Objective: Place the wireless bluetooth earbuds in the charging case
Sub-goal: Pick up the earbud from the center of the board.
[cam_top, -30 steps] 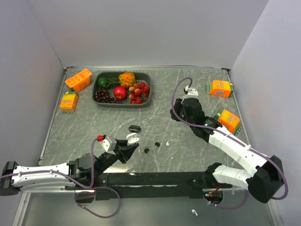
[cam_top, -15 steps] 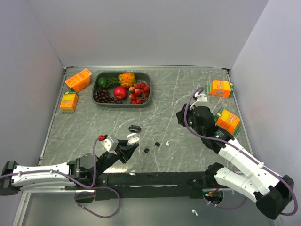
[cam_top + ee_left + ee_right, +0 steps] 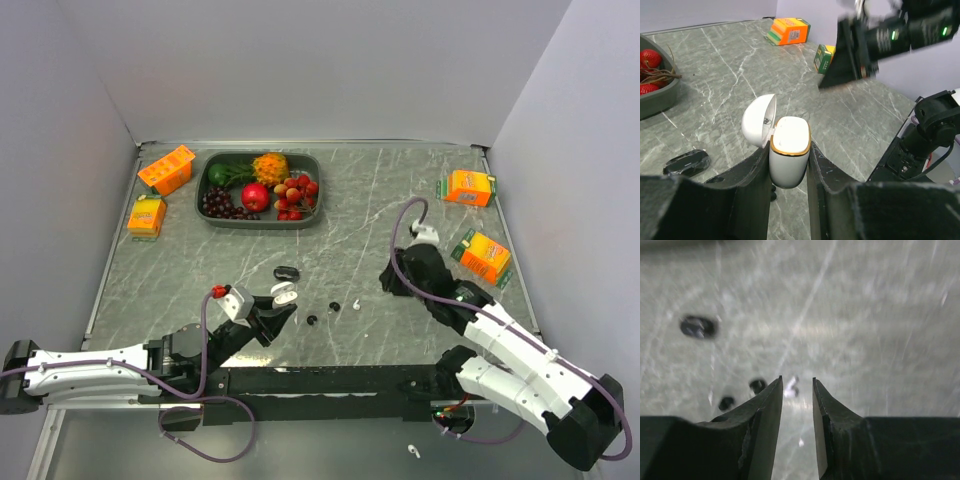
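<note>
Bright, even overhead light leaves soft shadows on the table [image 3: 380, 200]. The right wrist view is blurred throughout; the left wrist view smears only the right arm [image 3: 875, 42] at 1 o'clock.

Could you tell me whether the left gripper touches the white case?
Touching: the left wrist view shows the left gripper clamped on both sides of the white case.

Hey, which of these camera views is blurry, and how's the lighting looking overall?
Right wrist view: blurred throughout, the table streaked and the white earbud and black earbuds smeared. Left wrist view: the white case is crisp, but the right arm at the top is blurred. Top external view: sharp, evenly lit, only soft shadows, a small glare at the table's front edge.
</note>
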Motion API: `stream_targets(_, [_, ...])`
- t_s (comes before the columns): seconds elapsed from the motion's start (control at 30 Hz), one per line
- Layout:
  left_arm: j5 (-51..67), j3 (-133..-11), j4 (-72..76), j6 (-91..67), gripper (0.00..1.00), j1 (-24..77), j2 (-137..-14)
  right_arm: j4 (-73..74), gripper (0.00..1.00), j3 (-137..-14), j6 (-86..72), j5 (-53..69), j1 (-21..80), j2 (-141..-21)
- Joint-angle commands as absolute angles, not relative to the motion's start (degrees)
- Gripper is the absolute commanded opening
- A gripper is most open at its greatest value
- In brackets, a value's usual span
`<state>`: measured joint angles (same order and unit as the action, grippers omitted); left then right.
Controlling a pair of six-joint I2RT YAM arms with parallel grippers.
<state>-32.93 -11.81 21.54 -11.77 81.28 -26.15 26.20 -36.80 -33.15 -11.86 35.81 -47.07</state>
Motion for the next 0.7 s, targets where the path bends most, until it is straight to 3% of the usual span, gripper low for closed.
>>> stream_targets(0.0, [-33.6,-13.1,23.5,-12.3,0.01,81.6,-25.1,38.0,0.44,-32.1,-46.2,-8.0,41.5,-48.3])
stream_targets(0.2, [-33.2,-13.0,22.9,-13.4,0.01,81.6,-22.9,52.3,0.57,-37.2,-57.2,-13.2,53.5,-52.6])
stream_targets(0.43, [-32.0,-12.5,25.0,-12.7,0.01,81.6,-22.0,64.6,0.73,-41.3,-63.4,-11.9,61.2,-48.0])
stream_targets(0.67, [-31.2,-11.7,23.9,-13.5,0.01,81.6,-20.5,73.0,0.75,-42.8,-76.6,-7.6,80.1,-53.1])
